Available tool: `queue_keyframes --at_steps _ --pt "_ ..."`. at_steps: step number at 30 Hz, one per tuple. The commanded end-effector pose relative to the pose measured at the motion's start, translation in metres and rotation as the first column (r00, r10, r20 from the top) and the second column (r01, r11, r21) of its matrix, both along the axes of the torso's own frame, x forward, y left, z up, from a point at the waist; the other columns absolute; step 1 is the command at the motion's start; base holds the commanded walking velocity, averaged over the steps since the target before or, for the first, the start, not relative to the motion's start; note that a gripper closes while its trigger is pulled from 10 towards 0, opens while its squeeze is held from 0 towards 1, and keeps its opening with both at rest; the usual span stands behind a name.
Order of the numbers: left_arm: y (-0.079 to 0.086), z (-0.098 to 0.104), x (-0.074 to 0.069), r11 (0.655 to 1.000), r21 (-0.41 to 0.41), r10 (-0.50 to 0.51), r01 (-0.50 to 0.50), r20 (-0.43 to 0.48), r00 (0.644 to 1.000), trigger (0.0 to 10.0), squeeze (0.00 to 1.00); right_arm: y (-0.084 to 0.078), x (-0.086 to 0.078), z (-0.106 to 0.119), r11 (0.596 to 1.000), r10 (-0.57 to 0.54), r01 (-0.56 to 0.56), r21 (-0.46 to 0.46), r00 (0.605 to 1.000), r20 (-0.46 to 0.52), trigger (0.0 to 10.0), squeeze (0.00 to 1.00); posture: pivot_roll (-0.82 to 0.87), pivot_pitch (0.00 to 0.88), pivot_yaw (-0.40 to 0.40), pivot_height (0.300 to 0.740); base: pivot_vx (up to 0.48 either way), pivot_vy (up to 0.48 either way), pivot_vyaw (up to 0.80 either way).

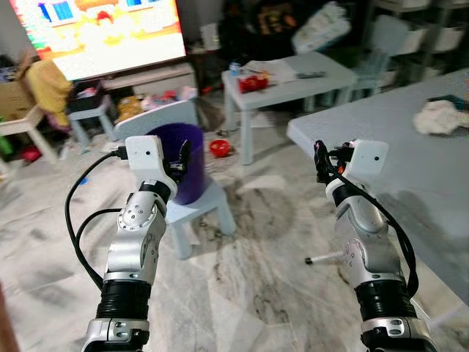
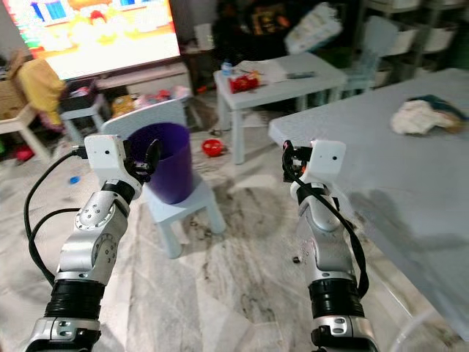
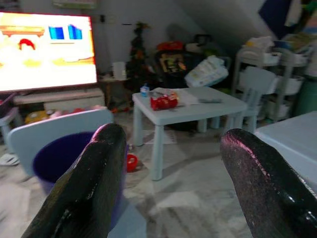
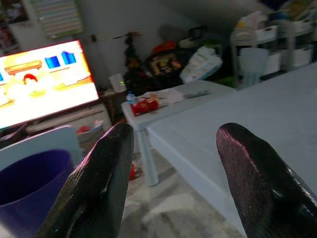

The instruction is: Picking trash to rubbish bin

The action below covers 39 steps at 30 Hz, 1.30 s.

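Note:
A purple rubbish bin (image 1: 194,180) stands upright on a small pale-blue chair (image 1: 212,202) in front of me, left of centre. My left gripper (image 1: 183,158) is raised just before the bin's rim, open and empty (image 3: 171,139). My right gripper (image 1: 320,158) is held up by the near corner of the big grey table (image 1: 410,176), also open with nothing between its fingers (image 4: 173,131). A crumpled white wad (image 1: 440,117) lies on that table at the far right. A red packet (image 1: 253,83) sits on the small pale table (image 1: 293,73) behind, and a red item (image 1: 218,148) lies on the floor beside the chair.
A lit TV (image 1: 102,29) fills the back left, with toys and clutter under it. A small white stool (image 1: 91,117) stands at the left. A white stick (image 1: 322,258) lies on the marble floor near my right arm. Shelves and a chair crowd the back right.

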<state>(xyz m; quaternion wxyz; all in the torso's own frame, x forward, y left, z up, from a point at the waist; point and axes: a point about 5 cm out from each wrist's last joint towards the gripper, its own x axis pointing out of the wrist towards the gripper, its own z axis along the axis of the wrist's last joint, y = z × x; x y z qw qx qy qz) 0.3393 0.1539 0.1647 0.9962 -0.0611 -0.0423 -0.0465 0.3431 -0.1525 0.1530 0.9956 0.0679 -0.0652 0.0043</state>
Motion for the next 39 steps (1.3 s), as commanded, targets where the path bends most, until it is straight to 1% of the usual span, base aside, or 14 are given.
queue_keyframes --at_steps 1,15,20,27,39 --pt "0.0054 0.0009 0.0025 1.000 -0.001 0.017 -0.017 -0.015 1.000 10.0 0.00 0.0037 0.0017 0.0063 1.000 0.009 -0.009 0.001 1.000 0.020 10.0 0.00 0.03 0.000 0.102 0.740 0.000 0.000 -0.80" --pt "0.0074 0.0002 0.0038 1.000 0.003 0.022 -0.022 -0.030 0.999 10.0 0.00 0.0039 0.0020 0.0072 1.000 0.000 0.000 0.010 1.000 0.028 10.0 0.00 0.03 0.000 0.106 0.740 0.000 0.000 -0.78" --pt "0.0092 0.0029 0.0032 1.000 -0.030 0.008 -0.009 -0.012 1.000 10.0 0.00 0.0036 0.0014 0.0089 1.000 -0.005 0.005 0.002 0.999 0.039 10.0 0.00 0.03 0.000 0.105 0.740 0.000 0.000 0.00" --pt "0.0107 0.0095 0.0040 0.998 -0.060 -0.001 0.002 0.016 1.000 10.0 0.00 0.0032 0.0019 0.0115 1.000 -0.004 0.004 -0.011 0.999 0.050 10.0 0.00 0.03 0.000 0.103 0.740 0.289 0.000 0.00" --pt "0.0100 0.0077 0.0036 0.998 -0.069 -0.007 0.008 0.012 1.000 10.0 0.00 0.0039 0.0023 0.0142 1.000 -0.003 0.005 -0.027 0.998 0.063 10.0 0.00 0.03 0.000 0.102 0.740 0.283 0.327 0.00"
